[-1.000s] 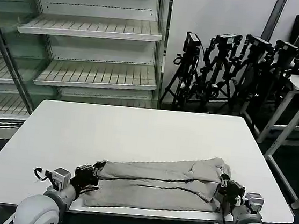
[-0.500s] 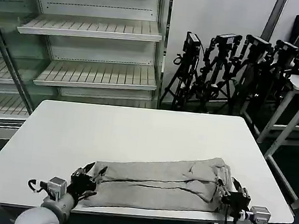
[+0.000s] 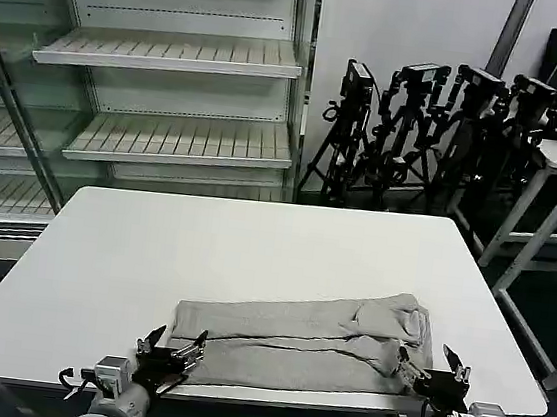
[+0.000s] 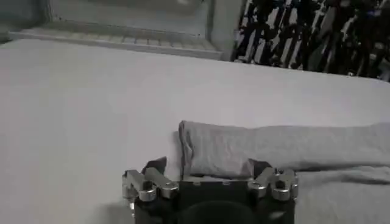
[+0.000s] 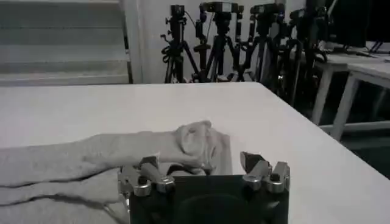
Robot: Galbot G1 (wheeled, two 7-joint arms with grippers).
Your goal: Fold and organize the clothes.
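White table (image 3: 253,256) bears folded grey clothes (image 3: 294,336); left end effector (image 3: 173,347) and right end effector (image 3: 434,366) spread apart at its ends

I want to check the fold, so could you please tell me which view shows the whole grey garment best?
The head view: the grey garment lies there end to end as a long folded band near the table's front edge. The left wrist view catches one folded end, and the right wrist view the other, bunched end.

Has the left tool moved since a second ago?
Yes. The left tool has pulled back toward the robot, off the grey clothes, now open at the table's near edge.
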